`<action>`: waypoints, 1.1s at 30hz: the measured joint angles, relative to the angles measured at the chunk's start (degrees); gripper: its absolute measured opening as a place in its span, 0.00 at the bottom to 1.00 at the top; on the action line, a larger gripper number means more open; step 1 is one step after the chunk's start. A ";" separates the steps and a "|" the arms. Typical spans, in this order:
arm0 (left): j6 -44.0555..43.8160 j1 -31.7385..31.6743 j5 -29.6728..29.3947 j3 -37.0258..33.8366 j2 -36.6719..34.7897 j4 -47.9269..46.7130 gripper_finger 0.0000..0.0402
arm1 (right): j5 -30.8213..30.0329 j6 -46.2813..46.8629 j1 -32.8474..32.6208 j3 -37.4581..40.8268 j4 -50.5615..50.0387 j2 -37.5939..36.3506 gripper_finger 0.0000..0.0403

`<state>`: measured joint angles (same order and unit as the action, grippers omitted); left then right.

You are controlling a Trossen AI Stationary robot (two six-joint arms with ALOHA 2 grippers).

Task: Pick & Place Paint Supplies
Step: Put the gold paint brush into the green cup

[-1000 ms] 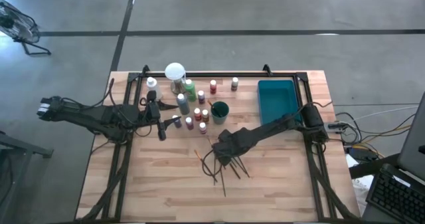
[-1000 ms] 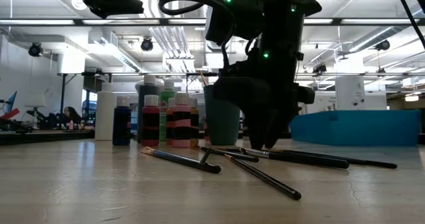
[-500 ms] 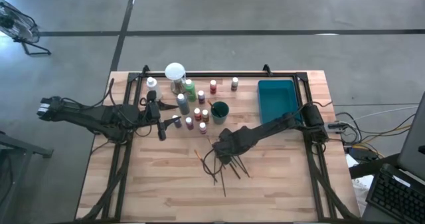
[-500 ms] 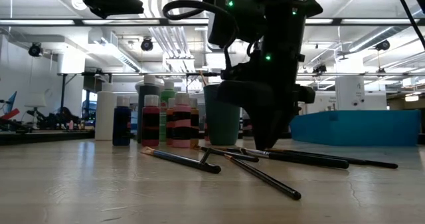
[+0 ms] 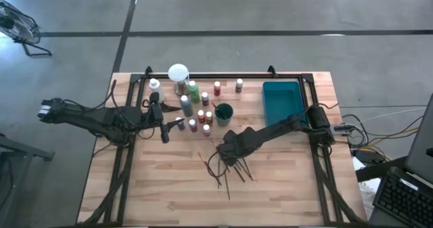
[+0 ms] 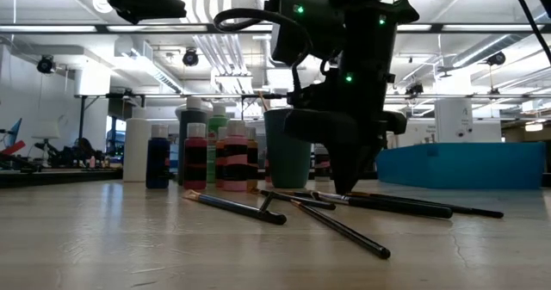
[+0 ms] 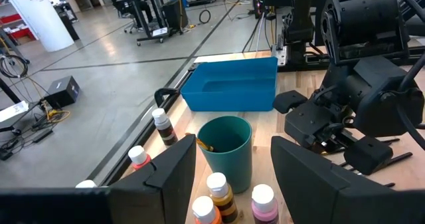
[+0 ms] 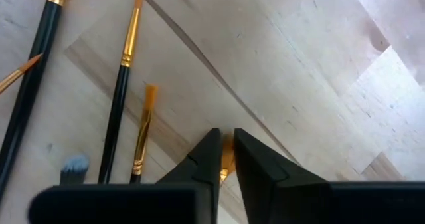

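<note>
High view, read from your left: the left gripper (image 5: pixel 177 123) reaches in from the table's left edge and hovers just beside the cluster of paint bottles (image 5: pixel 200 113). Its left wrist view shows you two dark fingers (image 7: pixel 174 167) standing well apart with nothing between them; beyond them you see the teal cup (image 7: pixel 226 151), a few white-capped bottles and the teal tray (image 7: pixel 232 84). Behind the bottles, near the far edge, stands the round white-topped object (image 5: pixel 178 73). The teal cup stands at the cluster's right side, and the teal tray (image 5: pixel 281 103) lies in the far right part of the table (image 5: pixel 169 187). In front of the cup, near the table's middle, the thin dark brushes (image 5: pixel 226 177) lie scattered flat on the wood. The right gripper (image 5: pixel 230 157) is down among them. Its wrist view shows you the fingertips (image 8: pixel 211 154) drawn nearly together on the gold ferrule of one brush (image 8: pixel 226 159), other brushes lying just beside. Low view: the gripper reaches down to the table top among the brushes.
</note>
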<state>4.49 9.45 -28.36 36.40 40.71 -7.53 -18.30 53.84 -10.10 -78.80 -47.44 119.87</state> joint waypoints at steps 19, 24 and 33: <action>-0.16 0.02 0.11 0.00 -0.02 0.04 0.50 | -2.28 0.37 0.08 -0.05 -5.83 -3.84 0.02; -0.19 0.02 0.11 0.00 -0.02 0.09 0.50 | -3.23 0.42 -0.47 -0.05 -6.20 -4.91 0.02; -0.24 0.02 0.07 0.00 -0.02 0.24 0.50 | -9.28 -0.06 -1.26 -0.05 -6.38 -11.11 0.02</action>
<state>4.25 9.47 -28.29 36.40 40.69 -7.29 -27.58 53.78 -11.37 -78.85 -53.82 108.77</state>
